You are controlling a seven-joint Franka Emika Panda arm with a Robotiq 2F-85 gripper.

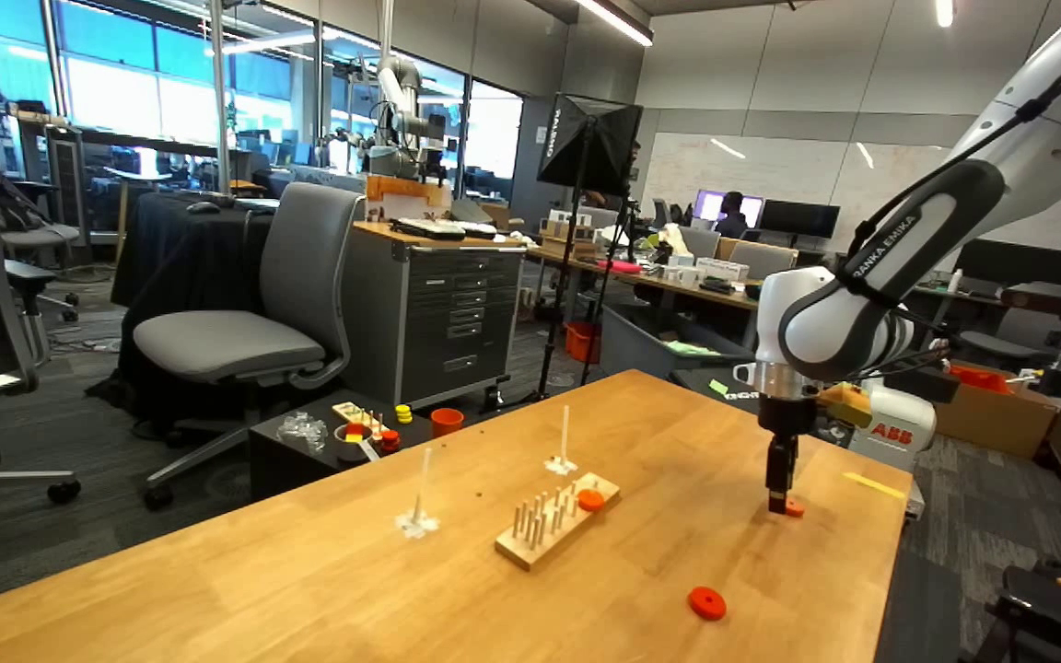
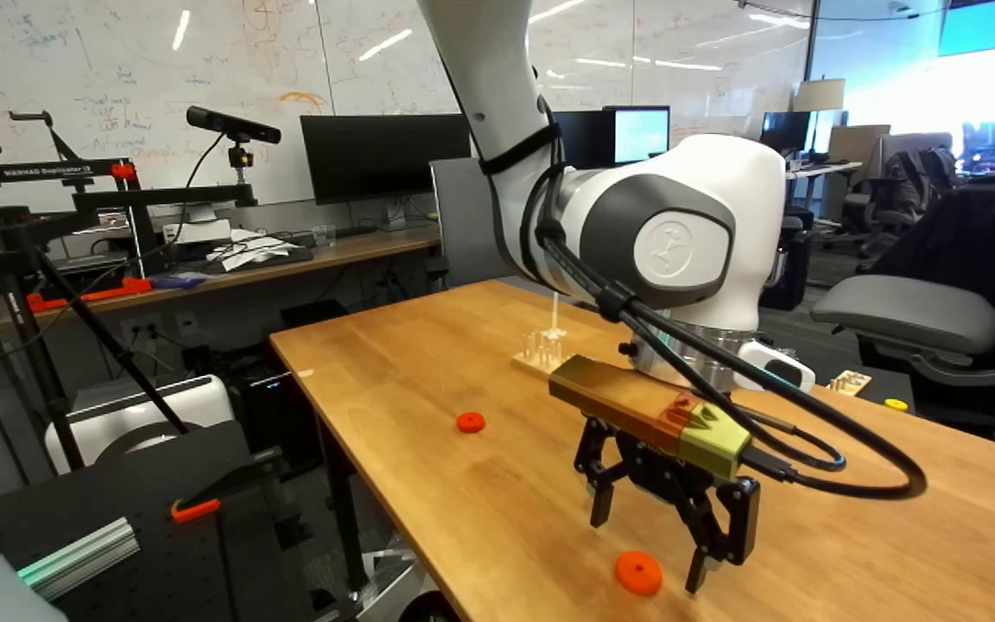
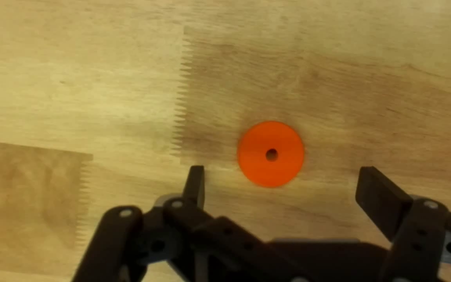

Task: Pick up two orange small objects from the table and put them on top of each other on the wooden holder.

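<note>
Black two-fingered claw gapes wide, empty; flat round orange disc, wrist-view centre, between my fingertips, slightly up-frame, nearer frame-left one.

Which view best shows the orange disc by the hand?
The wrist view: the orange disc shows whole, large, from above. Both exterior views show it smaller and obliquely; in an exterior view the hand partly hides it.
</note>
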